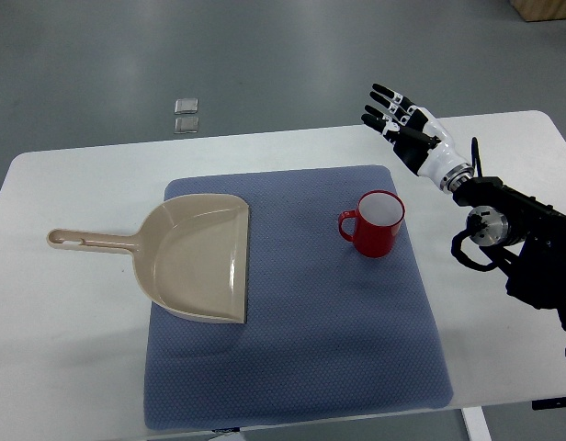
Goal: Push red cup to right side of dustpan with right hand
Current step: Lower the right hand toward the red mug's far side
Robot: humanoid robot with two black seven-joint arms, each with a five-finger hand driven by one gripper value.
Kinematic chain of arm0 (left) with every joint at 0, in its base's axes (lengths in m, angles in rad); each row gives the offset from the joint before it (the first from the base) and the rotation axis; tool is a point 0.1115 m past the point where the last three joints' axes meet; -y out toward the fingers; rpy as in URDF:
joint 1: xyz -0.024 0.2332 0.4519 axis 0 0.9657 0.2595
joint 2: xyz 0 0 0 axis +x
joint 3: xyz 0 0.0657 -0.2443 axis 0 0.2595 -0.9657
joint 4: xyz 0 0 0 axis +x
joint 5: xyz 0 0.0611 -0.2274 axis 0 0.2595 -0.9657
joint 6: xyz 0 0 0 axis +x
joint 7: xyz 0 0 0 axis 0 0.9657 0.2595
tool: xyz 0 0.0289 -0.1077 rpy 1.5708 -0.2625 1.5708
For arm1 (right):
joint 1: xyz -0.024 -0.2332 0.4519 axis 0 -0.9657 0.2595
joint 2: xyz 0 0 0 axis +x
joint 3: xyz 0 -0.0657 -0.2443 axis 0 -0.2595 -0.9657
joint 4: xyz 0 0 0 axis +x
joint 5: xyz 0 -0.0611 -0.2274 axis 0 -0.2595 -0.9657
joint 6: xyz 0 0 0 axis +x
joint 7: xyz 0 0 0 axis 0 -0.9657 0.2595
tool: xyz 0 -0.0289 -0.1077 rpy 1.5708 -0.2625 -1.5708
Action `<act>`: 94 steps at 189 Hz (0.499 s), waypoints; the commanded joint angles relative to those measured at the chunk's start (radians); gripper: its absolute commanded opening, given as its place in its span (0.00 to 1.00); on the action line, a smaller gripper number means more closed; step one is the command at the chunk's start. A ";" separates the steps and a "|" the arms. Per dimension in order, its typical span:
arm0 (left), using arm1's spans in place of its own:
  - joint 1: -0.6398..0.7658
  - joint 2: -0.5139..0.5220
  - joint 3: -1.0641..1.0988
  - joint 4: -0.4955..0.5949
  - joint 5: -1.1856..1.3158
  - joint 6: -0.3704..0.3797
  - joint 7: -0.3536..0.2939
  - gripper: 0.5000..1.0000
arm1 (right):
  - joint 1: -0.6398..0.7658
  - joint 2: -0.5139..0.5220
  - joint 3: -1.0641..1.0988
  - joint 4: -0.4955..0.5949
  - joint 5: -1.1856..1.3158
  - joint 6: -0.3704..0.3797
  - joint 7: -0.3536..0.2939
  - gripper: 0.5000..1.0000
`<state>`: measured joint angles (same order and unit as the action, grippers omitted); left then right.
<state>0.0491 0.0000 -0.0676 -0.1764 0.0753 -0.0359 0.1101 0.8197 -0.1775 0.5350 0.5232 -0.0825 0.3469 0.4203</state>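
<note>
A red cup with a white inside stands upright on the blue mat, its handle pointing left. A beige dustpan lies on the mat's left part, its handle reaching left onto the white table. The cup is to the right of the dustpan, with a gap of bare mat between them. My right hand is raised at the table's far right edge, fingers spread and empty, well behind and to the right of the cup. The left arm is out of view.
The white table bears the mat. Two small clear square things lie on the grey floor beyond the table's far edge. My right arm's black links hang over the table's right edge.
</note>
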 commanded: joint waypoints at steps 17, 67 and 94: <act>0.000 0.000 -0.001 -0.002 0.001 -0.009 0.003 1.00 | -0.002 -0.002 0.000 0.000 0.000 0.003 0.000 0.87; 0.000 0.000 -0.001 0.000 0.000 -0.005 0.002 1.00 | -0.008 -0.014 -0.001 0.006 -0.036 0.053 0.002 0.87; 0.000 0.000 -0.001 0.000 0.000 -0.005 0.003 1.00 | -0.051 -0.059 -0.001 0.050 -0.080 0.107 0.002 0.87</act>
<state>0.0491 0.0000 -0.0698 -0.1771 0.0754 -0.0419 0.1130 0.7979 -0.1994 0.5348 0.5381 -0.1296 0.4161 0.4219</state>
